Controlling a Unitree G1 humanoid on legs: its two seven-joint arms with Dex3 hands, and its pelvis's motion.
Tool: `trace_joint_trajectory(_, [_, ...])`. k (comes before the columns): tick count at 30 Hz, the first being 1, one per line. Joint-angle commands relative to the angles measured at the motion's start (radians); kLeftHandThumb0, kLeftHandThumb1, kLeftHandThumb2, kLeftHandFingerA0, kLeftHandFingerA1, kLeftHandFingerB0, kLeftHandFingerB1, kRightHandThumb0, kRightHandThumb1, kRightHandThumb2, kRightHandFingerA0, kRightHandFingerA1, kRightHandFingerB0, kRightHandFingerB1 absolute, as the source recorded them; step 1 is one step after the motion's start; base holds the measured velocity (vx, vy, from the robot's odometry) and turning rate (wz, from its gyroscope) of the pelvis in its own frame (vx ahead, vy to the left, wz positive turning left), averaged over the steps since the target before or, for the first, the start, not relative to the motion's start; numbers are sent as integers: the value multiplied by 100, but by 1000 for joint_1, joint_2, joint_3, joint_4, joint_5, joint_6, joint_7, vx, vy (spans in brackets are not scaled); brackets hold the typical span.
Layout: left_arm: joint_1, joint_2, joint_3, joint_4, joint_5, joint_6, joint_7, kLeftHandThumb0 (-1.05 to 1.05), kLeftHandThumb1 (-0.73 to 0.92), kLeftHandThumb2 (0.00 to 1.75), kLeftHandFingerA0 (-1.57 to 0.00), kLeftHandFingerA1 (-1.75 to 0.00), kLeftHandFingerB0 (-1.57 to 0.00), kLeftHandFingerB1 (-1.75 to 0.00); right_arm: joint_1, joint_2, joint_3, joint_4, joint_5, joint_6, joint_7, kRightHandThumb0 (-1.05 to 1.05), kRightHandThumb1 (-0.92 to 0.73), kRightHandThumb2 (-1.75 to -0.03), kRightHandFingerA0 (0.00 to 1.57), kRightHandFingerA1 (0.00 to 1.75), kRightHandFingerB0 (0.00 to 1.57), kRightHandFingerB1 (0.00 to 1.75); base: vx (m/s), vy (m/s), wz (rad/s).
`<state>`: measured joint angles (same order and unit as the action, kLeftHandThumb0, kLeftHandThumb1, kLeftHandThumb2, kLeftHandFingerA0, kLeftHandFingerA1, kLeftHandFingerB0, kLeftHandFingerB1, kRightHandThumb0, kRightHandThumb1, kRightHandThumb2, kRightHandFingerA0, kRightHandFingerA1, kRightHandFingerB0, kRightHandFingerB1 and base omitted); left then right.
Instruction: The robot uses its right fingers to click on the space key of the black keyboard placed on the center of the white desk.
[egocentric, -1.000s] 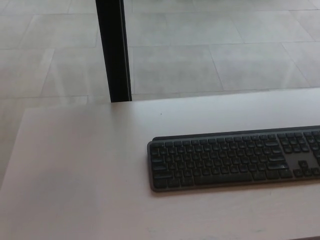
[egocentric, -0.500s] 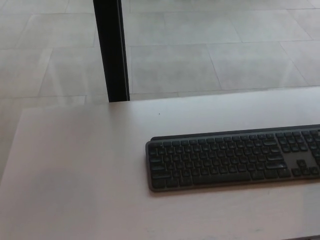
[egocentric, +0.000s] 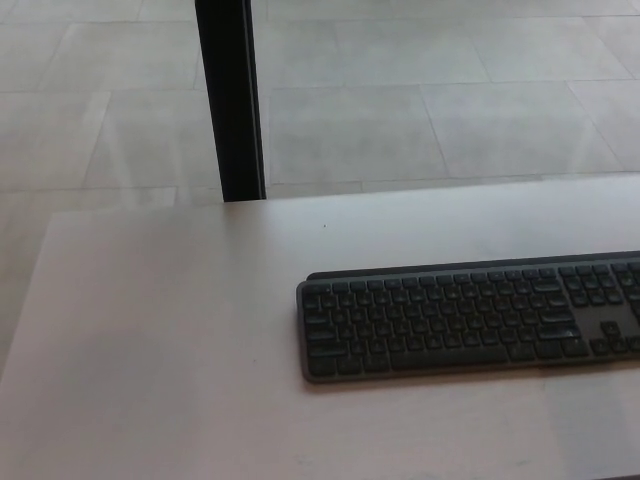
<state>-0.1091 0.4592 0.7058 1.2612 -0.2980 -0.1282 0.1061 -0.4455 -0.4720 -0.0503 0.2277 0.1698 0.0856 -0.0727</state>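
One white surface (egocentric: 150, 330) fills most of the view, and one black post (egocentric: 230, 100) stands behind it. One black keyboard (egocentric: 470, 320) lies on the right side, running past the edge. No hands show, so I cannot tell about the fingers. The space key (egocentric: 450, 358) is long; a poke could hit it more easily than a neighbour key.

Neither arm nor hand of the robot shows in the head view.

Pale tiled floor (egocentric: 400, 120), black post (egocentric: 230, 100)
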Motion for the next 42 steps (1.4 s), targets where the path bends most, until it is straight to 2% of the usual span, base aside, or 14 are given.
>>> trace_joint_trajectory(1, [3, 24, -9, 4, -9, -30, 21, -44, 41, 86, -83, -92, -77, -72, 36, -26, 129, 38, -197, -94, 59, -32, -54, -58, 84, 138, 69, 45, 0, 0, 0])
trace_joint_trajectory(2, [3, 24, -9, 4, -10, -29, 20, -44, 52, 55, -85, -98, -83, -59, 41, -28, 139, 36, -205, -96, 62, -33, -54, -58, 83, 141, 68, 45, 0, 0, 0])
trace_joint_trajectory(7, [4, 21, -12, 6, -14, -28, 22, -42, 52, 55, -82, -88, -78, -58, 71, -35, 225, 45, -287, -125, 57, -36, -45, -83, 91, 113, 59, 59, 0, 0, 0])
trace_joint_trajectory(8, [4, 19, -9, 5, -17, -29, 19, -42, 41, 86, -81, -90, -74, -71, 73, -28, 235, 54, -291, -132, 54, -30, -54, -58, 83, 135, 68, 45, 0, 0, 0])
trace_joint_trajectory(9, [5, 20, -13, 4, -14, -32, 21, -44, 52, 55, -86, -95, -83, -59, 72, -25, 263, 65, -330, -137, 32, -39, -45, -83, 92, 115, 62, 60, 0, 0, 0])
trace_joint_trajectory(11, [5, 21, -17, 5, -9, -32, 21, -43, 42, 86, -83, -91, -75, -72, 73, -31, 299, 93, -369, -189, 25, -33, -44, -84, 92, 108, 59, 60, 0, 0, 0])
trace_joint_trajectory(12, [2, 20, -9, 7, -19, -31, 19, -43, 51, 55, -83, -90, -82, -60, 75, -24, 310, 110, -374, -205, 22, -32, -43, -81, 95, 110, 61, 61, 0, 0, 0])
trace_joint_trajectory(13, [1, 19, -7, 6, -22, -28, 19, -44, 41, 86, -82, -90, -77, -72, 76, -22, 326, 122, -386, -213, 21, -33, -45, -83, 95, 110, 59, 60, 0, 0, 0])
trace_joint_trajectory(16, [6, 19, -8, 4, -21, -30, 13, -41, 52, 55, -81, -87, -81, -60, 72, -34, 396, 138, -474, -197, -4, -37, -46, -84, 99, 113, 62, 60, 0, 0, 0])
trace_joint_trajectory(19, [12, 18, -20, 1, -9, -32, 13, -44, 41, 87, -81, -89, -74, -71, 70, -32, 430, 155, -504, -215, -16, -29, -55, -57, 96, 127, 71, 45, 0, 0, 0])
trace_joint_trajectory(23, [8, 19, -3, 5, -28, -29, 5, -41, 52, 55, -82, -88, -80, -59, 62, -4, 478, 210, -531, -246, -40, -26, -56, -60, 91, 152, 70, 48, 0, 0, 0])
trace_joint_trajectory(37, [8, 10, 3, 0, -36, -29, 9, -40, 52, 55, -80, -90, -82, -60, -3, 53, 540, 328, -621, -224, -80, -29, -58, -57, 88, 142, 68, 45, 0, 0, 0])
trace_joint_trajectory(38, [8, 10, -1, 1, -34, -29, 13, -43, 41, 86, -81, -92, -76, -73, -15, 60, 542, 345, -630, -227, -86, -28, -57, -57, 90, 138, 69, 45, 0, 0, 0])
trace_joint_trajectory(42, [9, 13, -10, 2, -35, -27, 10, -40, 53, 55, -79, -95, -80, -60, -35, 75, 539, 374, -652, -222, -81, -30, -59, -57, 87, 141, 67, 44, 0, 0, 0])
